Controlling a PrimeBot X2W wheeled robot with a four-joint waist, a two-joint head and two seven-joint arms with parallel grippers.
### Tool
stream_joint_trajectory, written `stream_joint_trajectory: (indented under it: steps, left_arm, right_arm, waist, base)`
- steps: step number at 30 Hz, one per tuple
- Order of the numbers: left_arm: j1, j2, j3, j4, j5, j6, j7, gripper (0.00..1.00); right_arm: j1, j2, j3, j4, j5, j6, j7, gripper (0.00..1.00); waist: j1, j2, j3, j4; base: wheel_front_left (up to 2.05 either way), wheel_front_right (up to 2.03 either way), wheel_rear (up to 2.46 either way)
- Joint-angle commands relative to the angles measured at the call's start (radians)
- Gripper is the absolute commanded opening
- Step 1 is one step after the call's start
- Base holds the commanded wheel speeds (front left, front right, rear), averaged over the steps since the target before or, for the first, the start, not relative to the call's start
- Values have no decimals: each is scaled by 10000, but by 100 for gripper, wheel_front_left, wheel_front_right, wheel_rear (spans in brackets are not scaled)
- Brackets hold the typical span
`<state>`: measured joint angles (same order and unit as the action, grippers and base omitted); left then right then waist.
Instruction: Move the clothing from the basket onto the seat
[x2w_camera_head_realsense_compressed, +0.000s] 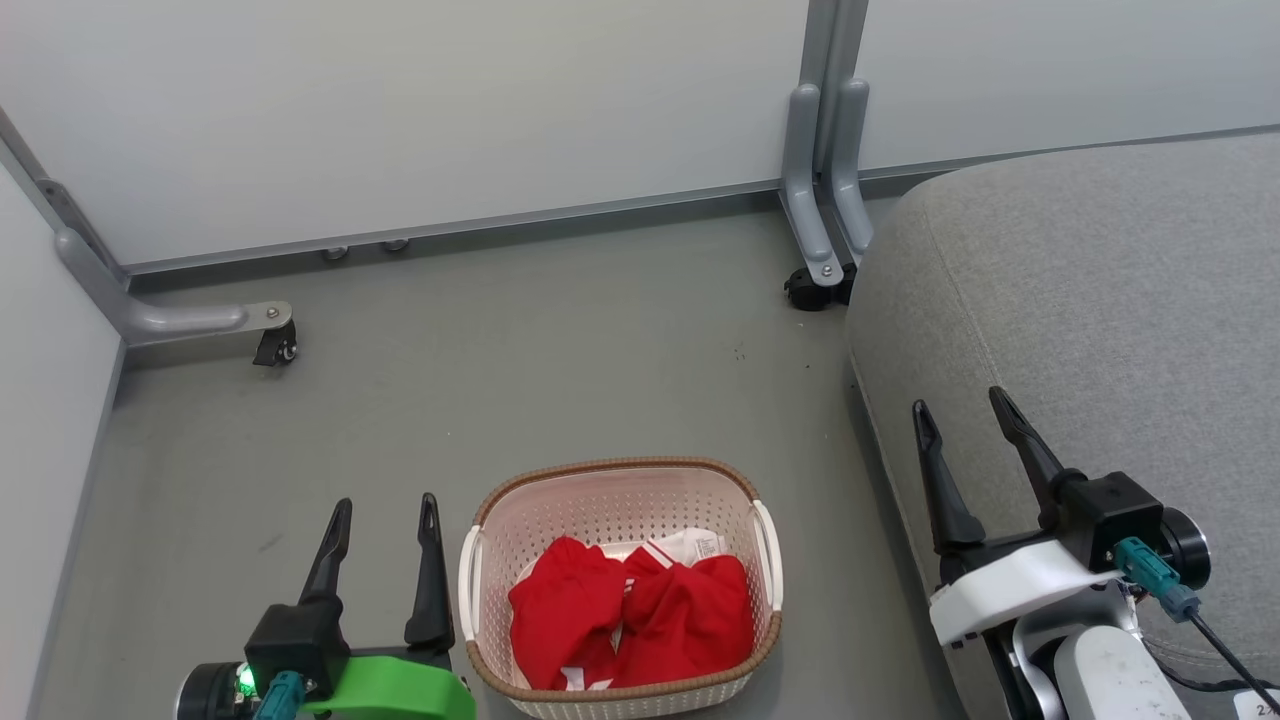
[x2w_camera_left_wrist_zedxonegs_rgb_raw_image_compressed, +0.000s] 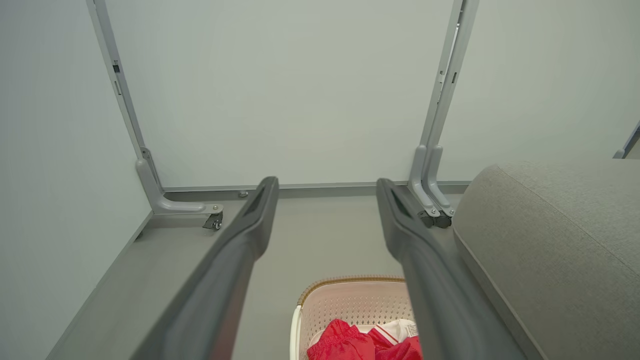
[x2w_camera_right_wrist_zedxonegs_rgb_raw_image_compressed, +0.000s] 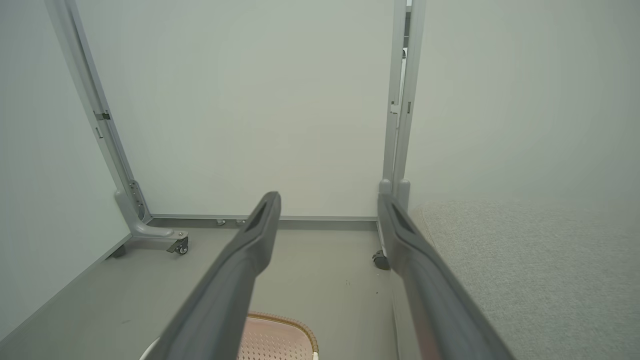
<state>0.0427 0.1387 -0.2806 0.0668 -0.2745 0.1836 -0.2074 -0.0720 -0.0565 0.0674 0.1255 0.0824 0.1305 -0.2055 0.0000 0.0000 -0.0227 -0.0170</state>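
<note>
Clothing lies bunched in the basket on the floor, left of the seat, nothing moved yet. Left claw and right claw hover spread and empty; next, one must likely dip into the basket and pinch the red fabric.

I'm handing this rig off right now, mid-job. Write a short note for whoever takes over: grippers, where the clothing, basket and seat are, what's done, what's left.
Left gripper: open, empty, just left of the basket.
Right gripper: open, empty, at the seat's left edge.
Clothing: both red garments lie bunched in the basket, which stands on the floor left of the seat.
Done: no garment is on the seat yet.
Left: grasp each garment, lift it out, lay it on the seat.
</note>
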Motion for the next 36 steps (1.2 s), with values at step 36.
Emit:
stream_joint_trajectory:
  steps: [36]
  left_arm:
    - [711, -872, 1800, 1063, 687, -2808, -575, 100]
  right_arm:
    - [71, 51, 484, 1045, 1048, 2, -607, 100]
  waist:
    - [0, 0, -159, -16]
  base:
    - [0, 0, 0]
